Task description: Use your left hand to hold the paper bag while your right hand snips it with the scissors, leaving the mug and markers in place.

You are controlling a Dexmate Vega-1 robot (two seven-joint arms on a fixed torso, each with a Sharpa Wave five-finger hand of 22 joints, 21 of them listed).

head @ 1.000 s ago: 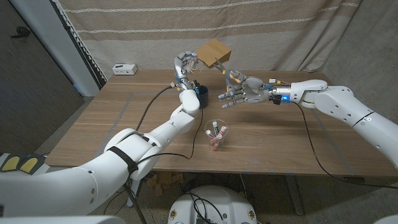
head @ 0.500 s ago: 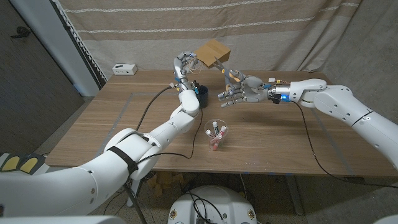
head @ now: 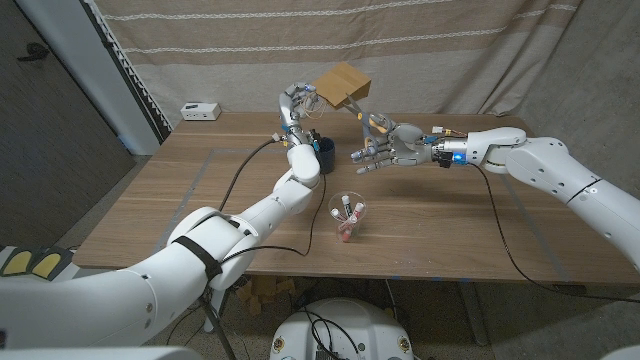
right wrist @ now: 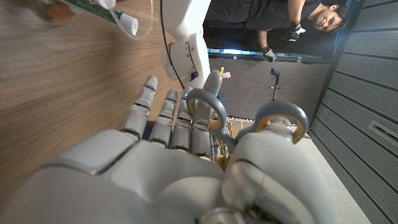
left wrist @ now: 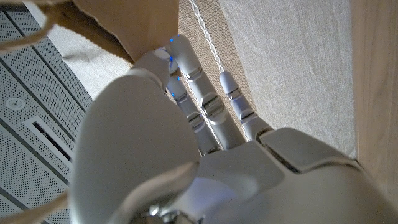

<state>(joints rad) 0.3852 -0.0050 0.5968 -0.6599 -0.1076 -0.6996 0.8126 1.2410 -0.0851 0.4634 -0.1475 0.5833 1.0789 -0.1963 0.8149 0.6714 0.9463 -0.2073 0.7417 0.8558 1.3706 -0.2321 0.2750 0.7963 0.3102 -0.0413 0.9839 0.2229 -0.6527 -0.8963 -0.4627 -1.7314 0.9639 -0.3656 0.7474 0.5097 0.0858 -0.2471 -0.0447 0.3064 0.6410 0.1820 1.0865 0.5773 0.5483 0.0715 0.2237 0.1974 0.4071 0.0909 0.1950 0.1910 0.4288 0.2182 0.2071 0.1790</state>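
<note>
Two hands up, bag raised for the cut

I have the left hand (head: 296, 103) lifted above the far side of the worktop (head: 200, 200), pinching the paper bag (head: 342, 84) by its open top edge so the bag hangs in the air, free of the wood and open to a blade. In the left wrist view the fingertips (left wrist: 163, 57) press against the brown paper (left wrist: 134, 22). My right hand (head: 388, 147) floats just beside the bag, a little lower, with the scissors (right wrist: 239, 121) threaded on it: the thumb sits in one grey loop, a finger in the other, the remaining fingers spread. I can see the blades, and they are parted.

Directly beneath the left hand stands the dark mug (head: 322, 153). The cup of markers (head: 347, 213) sits nearer me, well apart from both hands. My worry is the mug: any dip of the left arm would knock it.
</note>
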